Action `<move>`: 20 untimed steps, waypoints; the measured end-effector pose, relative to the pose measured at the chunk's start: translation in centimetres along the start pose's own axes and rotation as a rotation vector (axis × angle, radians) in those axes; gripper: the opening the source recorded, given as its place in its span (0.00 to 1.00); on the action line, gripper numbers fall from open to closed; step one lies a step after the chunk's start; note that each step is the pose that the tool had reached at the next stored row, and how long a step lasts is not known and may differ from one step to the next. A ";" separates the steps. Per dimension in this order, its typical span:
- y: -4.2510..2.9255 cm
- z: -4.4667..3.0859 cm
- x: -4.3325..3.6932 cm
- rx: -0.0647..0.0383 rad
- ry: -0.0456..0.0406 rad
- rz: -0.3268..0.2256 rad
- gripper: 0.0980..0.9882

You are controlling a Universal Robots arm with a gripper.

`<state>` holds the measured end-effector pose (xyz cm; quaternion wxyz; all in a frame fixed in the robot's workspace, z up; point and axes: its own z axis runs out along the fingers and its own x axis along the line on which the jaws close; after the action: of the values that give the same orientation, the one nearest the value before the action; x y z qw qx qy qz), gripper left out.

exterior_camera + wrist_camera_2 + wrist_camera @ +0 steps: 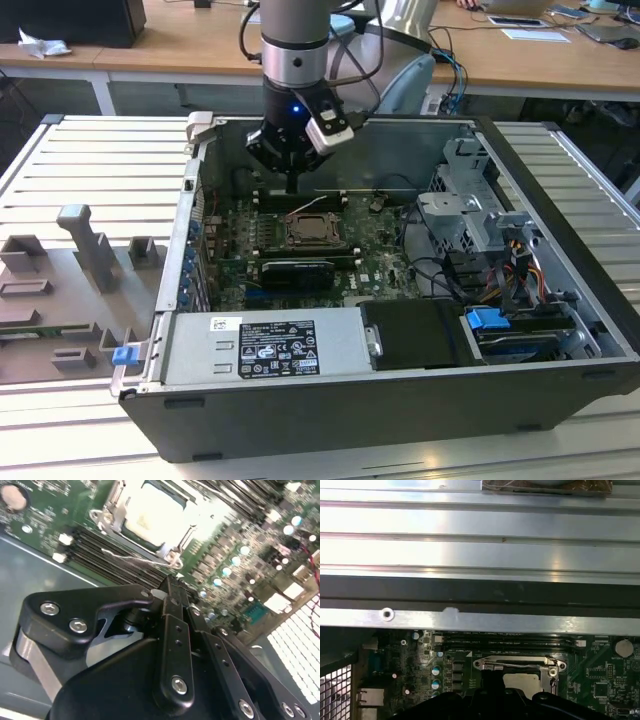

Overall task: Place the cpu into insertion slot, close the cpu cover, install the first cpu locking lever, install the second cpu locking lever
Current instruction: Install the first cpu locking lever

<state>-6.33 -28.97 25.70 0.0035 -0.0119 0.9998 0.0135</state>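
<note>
Step in hand: judging by the pale chip already seated under its frame, placing and covering look done; the work now seems to be at the locking levers.
Gripper: the gripper (170,587) has its black fingers (172,630) pressed together, holding nothing I can see, and hangs just above the board at 12 o'clock from the socket in the exterior view.
Cpu: the cpu (150,515) lies flat in the insertion slot (316,232), its silvery-beige top smooth and dull.
Cpu cover: the cpu cover (172,540), a thin bright metal frame, lies down around the chip.
Lever: a thin bent wire lever (130,557) lies beside the socket, close to the fingertips.
Next move calls for: a fine, steady push on springy wire, I judge.
Surroundings: green motherboard (375,255), grey metal computer case (560,390).
</note>
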 end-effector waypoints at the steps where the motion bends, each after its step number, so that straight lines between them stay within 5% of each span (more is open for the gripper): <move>1: -0.01 0.01 -0.31 0.000 0.0000 0.000 0.01; 6: -0.06 0.14 -1.94 -0.002 -0.0001 0.001 0.01; 7: -0.07 0.15 -2.00 -0.010 -0.0002 0.001 0.01; 8: -0.08 0.18 -2.04 -0.038 -0.0009 0.001 0.01; 9: -0.11 0.31 -2.04 -0.054 -0.0015 0.001 0.01; 20: -0.04 2.19 -2.75 -0.057 -0.0003 -0.019 0.01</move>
<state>-3.57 -28.89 23.53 0.0035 -0.0213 0.9989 0.0419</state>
